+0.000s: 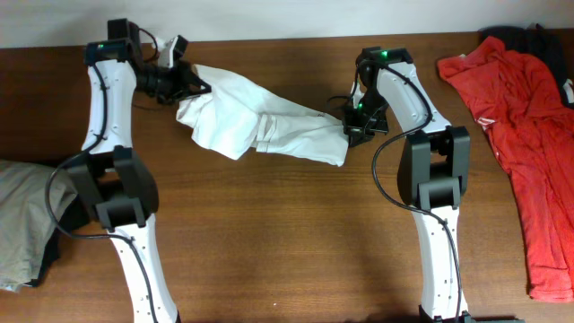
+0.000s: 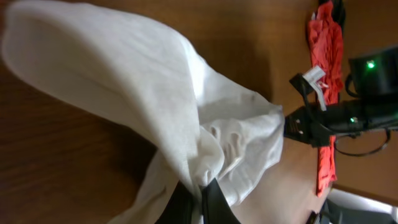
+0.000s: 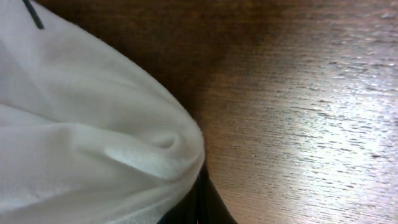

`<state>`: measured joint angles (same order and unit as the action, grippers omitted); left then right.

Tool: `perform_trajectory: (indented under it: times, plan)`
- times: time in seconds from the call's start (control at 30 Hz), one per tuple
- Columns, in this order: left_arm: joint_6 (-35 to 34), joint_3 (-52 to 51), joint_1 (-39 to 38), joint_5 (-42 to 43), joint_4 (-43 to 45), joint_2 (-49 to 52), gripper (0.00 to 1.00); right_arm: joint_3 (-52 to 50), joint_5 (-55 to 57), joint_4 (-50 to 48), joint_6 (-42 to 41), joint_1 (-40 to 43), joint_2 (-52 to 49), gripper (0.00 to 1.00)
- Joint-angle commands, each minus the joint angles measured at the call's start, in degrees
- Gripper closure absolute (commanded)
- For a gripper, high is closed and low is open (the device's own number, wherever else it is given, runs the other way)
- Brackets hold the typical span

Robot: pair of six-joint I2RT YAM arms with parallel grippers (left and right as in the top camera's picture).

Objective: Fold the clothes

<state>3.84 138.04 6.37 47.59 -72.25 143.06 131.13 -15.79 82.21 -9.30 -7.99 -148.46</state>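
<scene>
White T-shirt [image 1: 260, 126], crumpled into a thick wrinkled band, is stretched between my left gripper [image 1: 199, 87] and right gripper [image 1: 350, 126] at the far side, its loose folds drooping nearer.

Bare table [image 1: 287, 242] before the stretched T-shirt [image 1: 260, 126]; red garment [image 1: 525, 135] far right; beige-grey garment [image 1: 22, 215] far left

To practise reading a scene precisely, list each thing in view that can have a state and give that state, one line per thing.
white T-shirt: unfolded, bunched, stretched between the two grippers.
left gripper: shut on one end of the shirt.
right gripper: shut on the other end.
red garment: spread out loose and crumpled, untouched.
beige-grey garment: lying flat, partly out of frame, untouched.
</scene>
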Motion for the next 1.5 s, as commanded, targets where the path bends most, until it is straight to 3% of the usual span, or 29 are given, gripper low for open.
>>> perform_trajectory:
  times: [0.0, 0.23, 0.33, 0.57, 0.83, 0.87, 0.93, 1.0, 1.1, 1.13, 1.17, 1.27, 1.37, 1.47]
  plan:
    - [1.0, 4.8, -5.0, 1.1, -3.1, 0.0, 1.00, -1.0, 1.0, -0.8, -0.9, -0.3, -3.8, 0.96]
    - [0.9, 12.2, -21.5, 1.0, -1.5, 0.0, 1.00, -1.0, 1.0, -0.6, -0.8, 0.7, -3.8, 0.96]
    - [-0.1, 12.2, -27.1, -6.5, -0.3, 0.0, 1.00, -1.0, 1.0, 1.2, -0.6, 2.1, -3.8, 0.96]
    - [-0.1, 12.0, -28.8, -8.5, -0.5, 1.6, 1.00, -0.1, 1.0, 3.0, -2.3, 8.5, -3.0, 0.96]
    - [-0.1, 12.0, -35.5, -8.7, -0.6, 9.5, 1.00, 24.9, 1.0, 15.1, -3.7, 17.4, -1.0, 0.96]
    - [-0.1, 12.0, -36.5, -9.5, -0.4, 9.9, 0.92, 24.9, 1.0, 15.1, -3.7, 17.3, -0.8, 0.96]
    - [-0.1, 12.0, -38.6, -14.1, -0.5, 9.9, 0.13, 24.9, 0.9, 15.1, -3.7, 16.7, -0.8, 0.96]
    - [-0.2, 12.0, -39.1, -15.5, -0.7, 9.9, 0.13, 24.9, 0.8, 15.1, -3.7, 16.2, -0.8, 0.96]
    - [-2.0, 13.0, -38.8, -15.5, -0.2, 9.9, 0.32, 24.9, 0.9, 15.1, -3.7, 16.2, -0.8, 0.96]
    - [-2.8, 14.5, -38.1, -15.2, -0.4, 9.9, 0.34, 24.9, 0.9, 15.1, -3.7, 16.2, -0.8, 0.96]
    - [-2.8, 16.4, -37.1, -14.3, -0.7, 9.7, 0.32, 24.9, 0.9, 15.1, -3.6, 16.2, -0.8, 0.96]
    - [-3.0, 23.4, -29.4, -13.5, -3.3, 9.0, 0.07, 24.9, 0.9, 15.1, -3.2, 16.2, -0.8, 0.96]
    - [0.0, 22.1, -20.5, -3.6, -7.9, 9.2, 0.07, 24.9, 0.9, 15.1, -3.2, 15.5, -0.8, 0.96]
    - [5.1, 18.3, -17.1, -3.5, -12.0, 9.2, 0.09, 24.9, 0.9, 15.1, -3.2, 13.6, -0.8, 0.96]
